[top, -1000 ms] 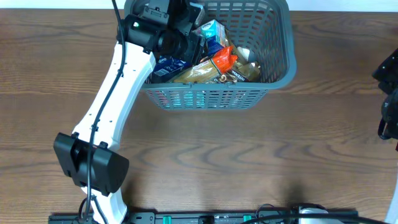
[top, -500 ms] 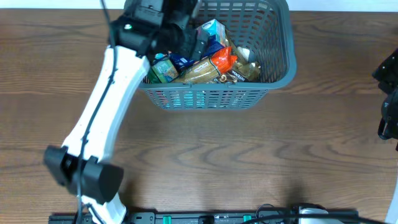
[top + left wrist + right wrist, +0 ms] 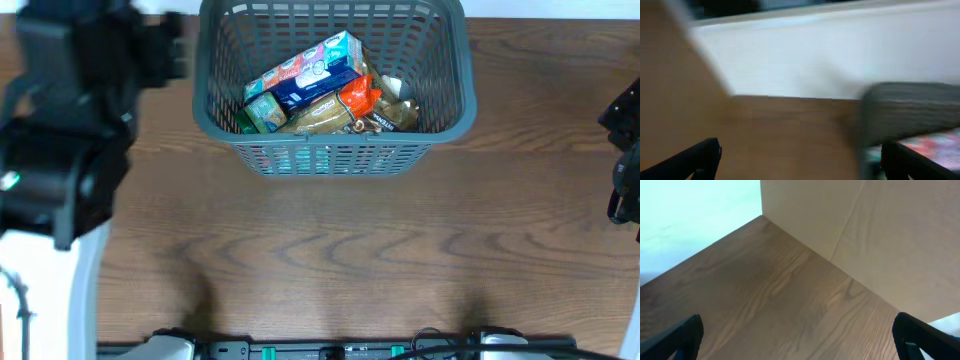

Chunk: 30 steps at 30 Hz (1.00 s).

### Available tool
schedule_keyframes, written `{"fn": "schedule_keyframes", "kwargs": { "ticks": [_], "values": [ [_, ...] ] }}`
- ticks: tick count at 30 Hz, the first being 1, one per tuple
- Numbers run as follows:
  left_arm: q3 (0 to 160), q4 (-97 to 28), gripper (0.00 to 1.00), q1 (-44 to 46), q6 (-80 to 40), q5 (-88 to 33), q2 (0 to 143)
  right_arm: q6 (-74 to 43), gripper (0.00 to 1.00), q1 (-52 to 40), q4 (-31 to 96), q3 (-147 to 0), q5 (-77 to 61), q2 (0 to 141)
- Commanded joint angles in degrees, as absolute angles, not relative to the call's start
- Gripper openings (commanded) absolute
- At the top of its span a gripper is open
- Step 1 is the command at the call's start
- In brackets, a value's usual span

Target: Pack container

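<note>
Wooden counter (image 3: 350, 250), and I've got the left arm (image 3: 60, 150) raised high beside the container (image 3: 330, 150), left tool (image 3: 800, 150) spread wide, empty; right tool (image 3: 797, 322) likewise, far right.

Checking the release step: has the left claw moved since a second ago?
Yes. The left claw has pulled out of the grey-blue basket, leftward, and now sits outside its left wall, open.

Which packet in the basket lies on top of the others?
The long blue-and-white carton, lying diagonally atop the pile in the container; the orange packet and brown packet sit lower.
</note>
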State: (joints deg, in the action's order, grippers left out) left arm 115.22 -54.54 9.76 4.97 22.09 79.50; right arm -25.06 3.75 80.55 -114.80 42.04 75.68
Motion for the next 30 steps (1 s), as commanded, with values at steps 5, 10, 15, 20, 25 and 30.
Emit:
{"fn": "schedule_keyframes", "kwargs": {
  "ticks": [5, 10, 15, 20, 25, 30],
  "values": [
    [115.79, -55.75, 0.99, 8.05, 5.56, 29.02, 77.32, -25.69, 0.99, 4.1, 80.62, -115.11, 43.05, 75.64],
    [115.74, -55.72, 0.99, 8.05, 5.56, 29.02, 77.14, -25.67, 0.99, 4.1, 80.62, -115.11, 43.05, 75.64],
    [115.74, -56.64, 0.99, 8.05, 5.56, 29.02, 77.14, -25.69, 0.99, 4.1, 80.62, -115.11, 43.05, 75.64],
    [115.74, -56.64, 0.99, 8.05, 5.56, 29.02, 77.14, -25.67, 0.99, 4.1, 80.62, -115.11, 43.05, 75.64],
    [115.74, -56.64, 0.99, 8.05, 5.56, 29.02, 77.14, -25.67, 0.99, 4.1, 80.62, -115.11, 43.05, 75.66],
    [115.74, -58.11, 0.98, 8.05, 5.56, 28.99, 77.06, -25.67, 0.99, 4.1, 80.62, -115.11, 43.05, 75.64]
  ]
}}
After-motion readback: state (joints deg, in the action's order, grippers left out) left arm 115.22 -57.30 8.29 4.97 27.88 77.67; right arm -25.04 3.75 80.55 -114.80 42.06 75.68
